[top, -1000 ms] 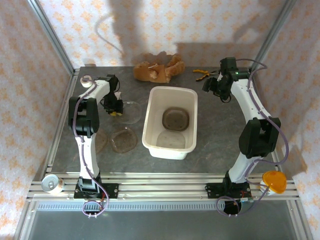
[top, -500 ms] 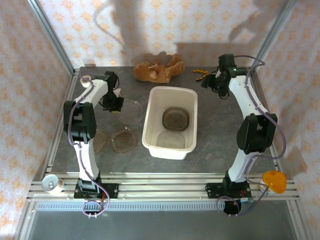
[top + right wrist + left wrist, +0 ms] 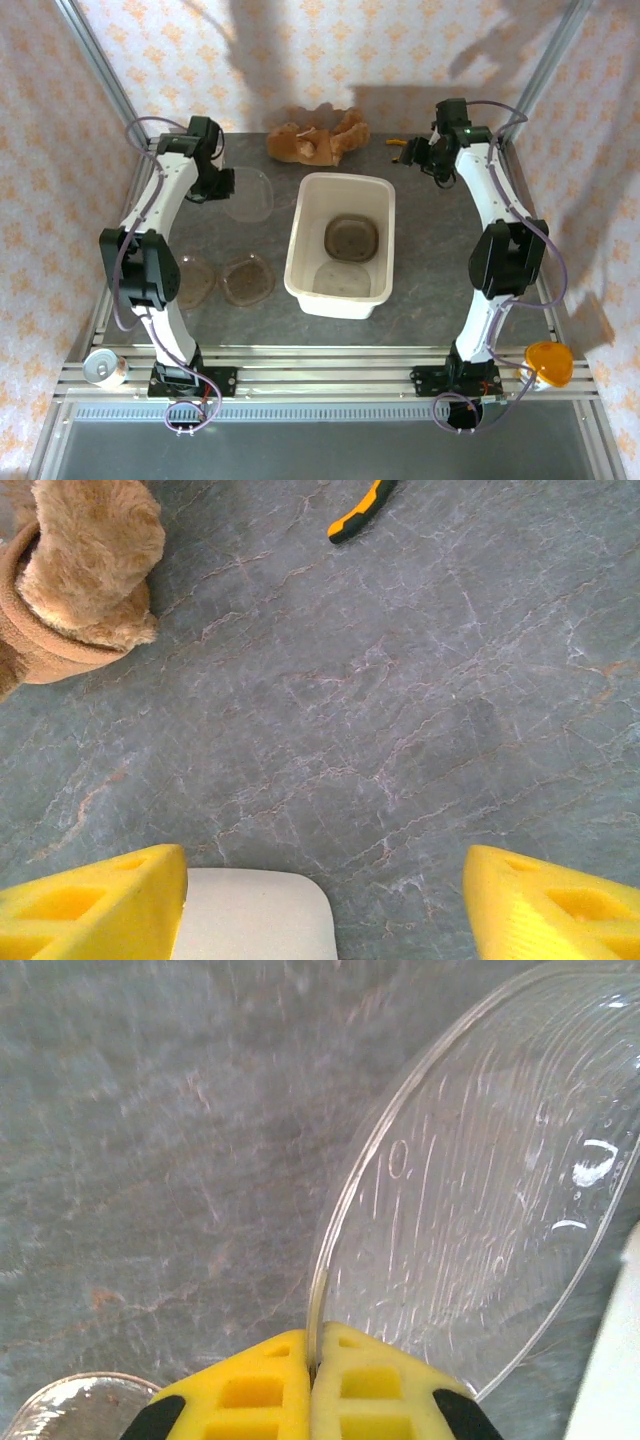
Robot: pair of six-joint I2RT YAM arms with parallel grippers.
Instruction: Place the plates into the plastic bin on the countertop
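Clear plastic is pinched at its rim: the left hand has its yellow fingers shut tight on the edge of one plate, and the rest of that plate juts out from the hand toward the bin. Seen from the left wrist, the plate stands tilted against the bench, so it looks lifted rather than lying flat. The coming move turns on one relation: the bin lies just to the right of the held plate, with a strip of bench between them. Its long axis runs from the near edge toward the back wall, so its left long wall faces the plate. A short carry sideways over that wall should do it. Two stacked-apart plates already lie inside the bin, and two loose plates wait on the bench left of the bin, nearer the left arm. The right hand hangs wide open and empty over the far right of the bench, well away from all of them
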